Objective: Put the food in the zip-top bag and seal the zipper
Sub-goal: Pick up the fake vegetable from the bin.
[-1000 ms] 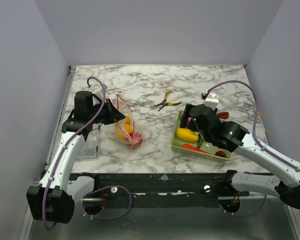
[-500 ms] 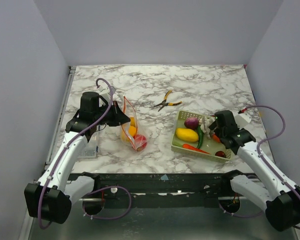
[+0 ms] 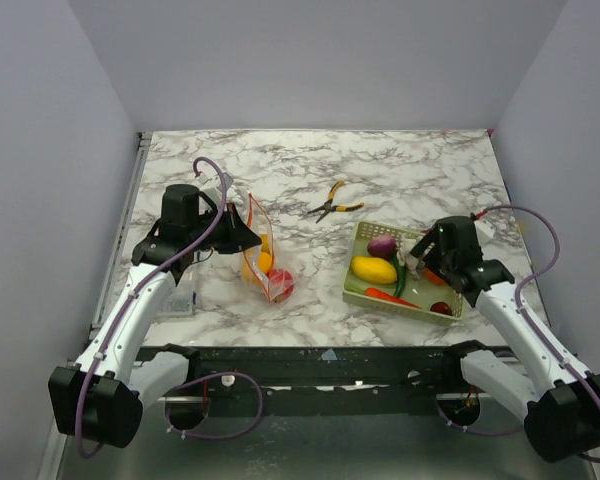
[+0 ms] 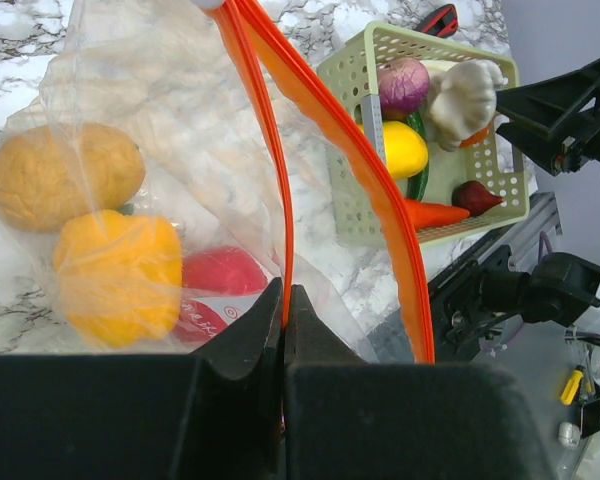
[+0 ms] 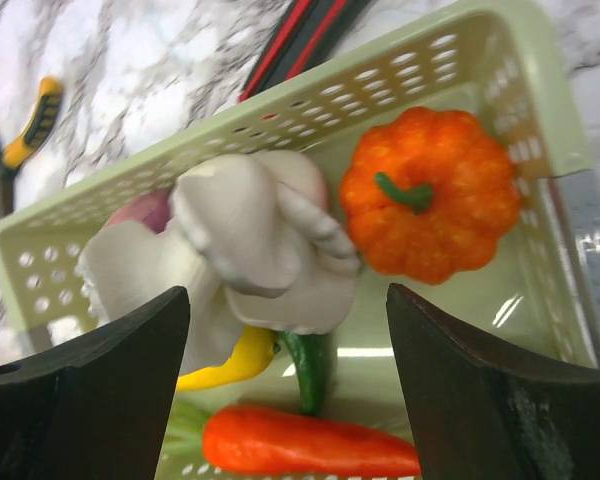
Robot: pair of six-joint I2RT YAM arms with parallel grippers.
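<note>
The clear zip-top bag (image 3: pixel 263 262) stands on the marble, left of centre, with its mouth gaping. My left gripper (image 4: pixel 284 300) is shut on one side of the red-orange zipper (image 4: pixel 272 160); the other strip (image 4: pixel 355 175) bows away. Inside the bag lie a potato (image 4: pixel 65 175), a yellow pepper (image 4: pixel 115 275) and a red apple (image 4: pixel 220 285). My right gripper (image 5: pixel 286 292) hangs open over the pale green basket (image 3: pixel 355 285), right above white mushrooms. An orange pumpkin (image 5: pixel 430 195), a carrot (image 5: pixel 310 455), a green chilli (image 5: pixel 315 365), a yellow mango (image 3: pixel 373 269) and a purple piece (image 3: pixel 383 245) lie in the basket.
Yellow-handled pliers (image 3: pixel 332 203) lie behind the basket, towards the centre. A red-and-black-handled tool (image 5: pixel 300 40) lies just beyond the basket's far rim. A clear flat item (image 3: pixel 180 296) sits under my left arm. The black rail (image 3: pixel 320 355) runs along the table's near edge.
My right arm has drawn back from across the basket to its right side, jaws still open. My left gripper has shifted slightly right with the bag's edge, then held still.
</note>
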